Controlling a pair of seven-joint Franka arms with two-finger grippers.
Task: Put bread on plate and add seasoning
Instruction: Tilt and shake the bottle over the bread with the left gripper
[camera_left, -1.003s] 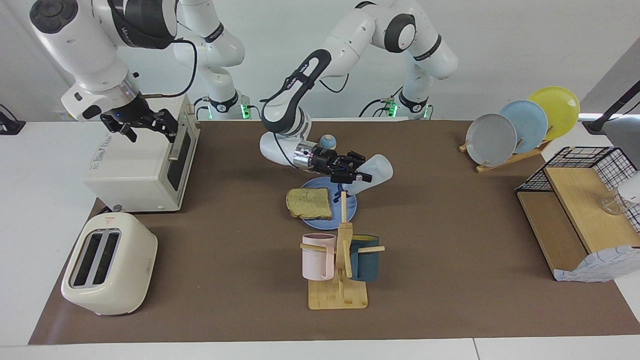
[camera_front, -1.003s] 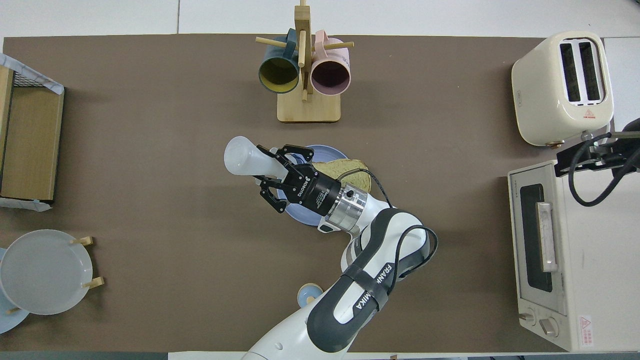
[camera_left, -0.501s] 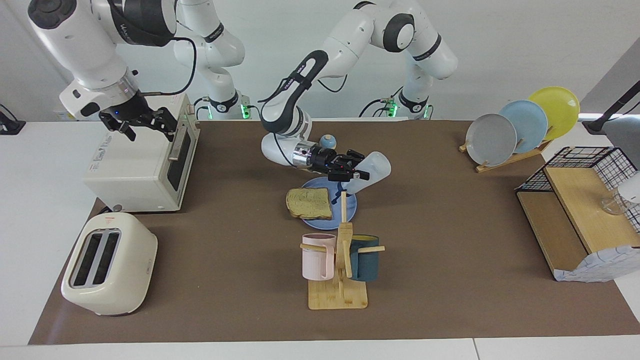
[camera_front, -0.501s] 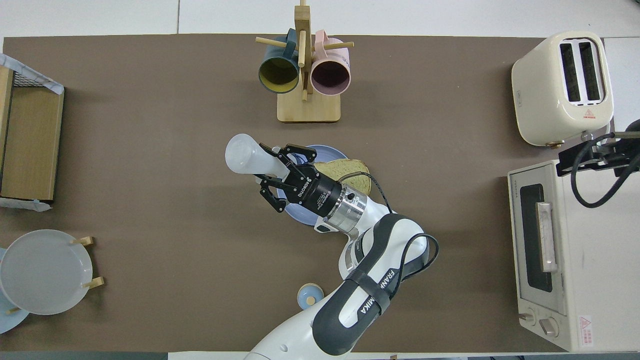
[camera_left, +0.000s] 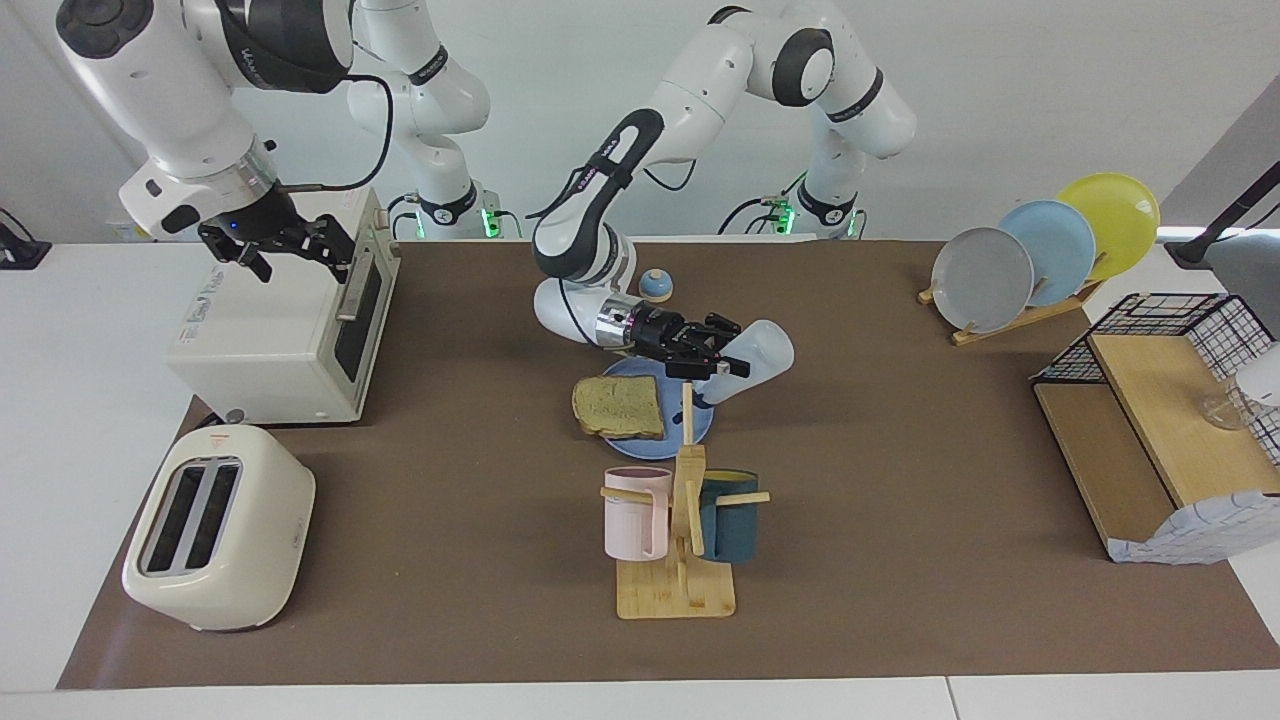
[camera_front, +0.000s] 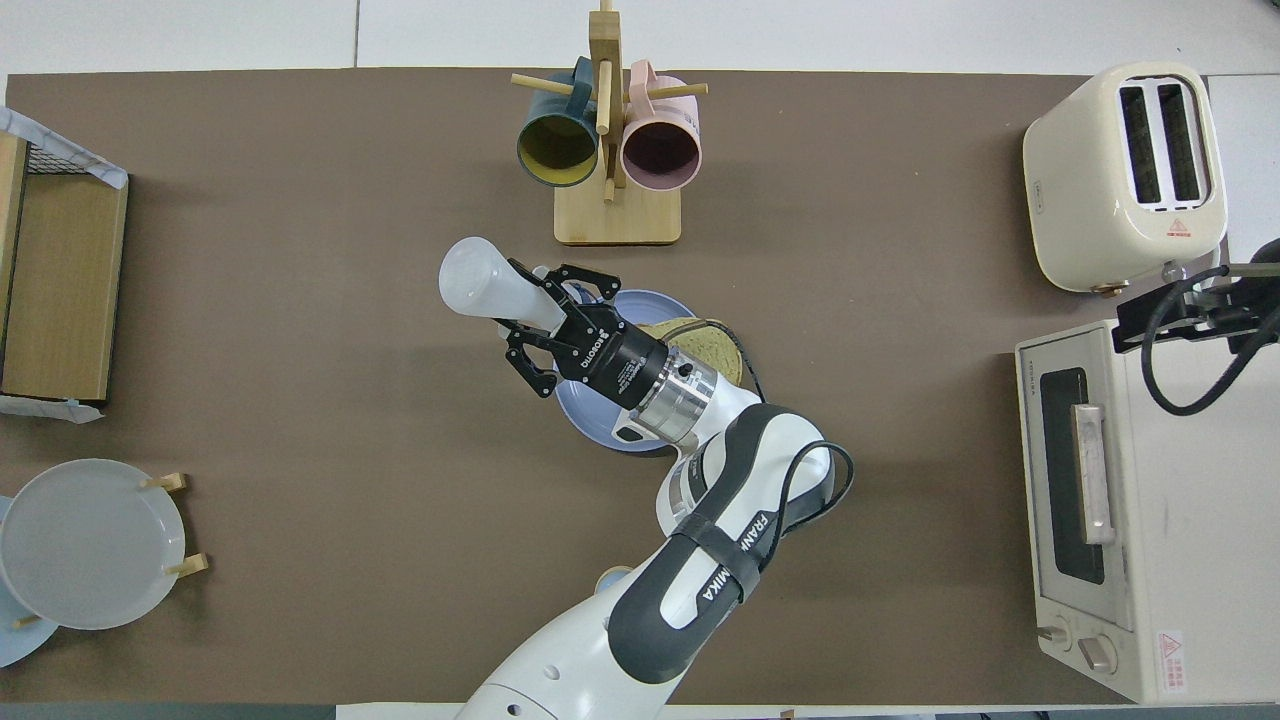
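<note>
Seasoning (camera_left: 752, 358) tilted in left hand (camera_left: 712, 358), over plate (camera_left: 700, 420).

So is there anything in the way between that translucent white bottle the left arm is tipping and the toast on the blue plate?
Nothing visible. The left gripper holds the translucent white seasoning bottle tilted over the round blue plate, beside the square toast slice.

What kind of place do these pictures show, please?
Probably a robot laboratory arranged like a kitchen counter: a toaster, a toaster oven, a mug stand and a plate rack stand on a brown mat, with two robot arms mounted at the table's edge.
</note>
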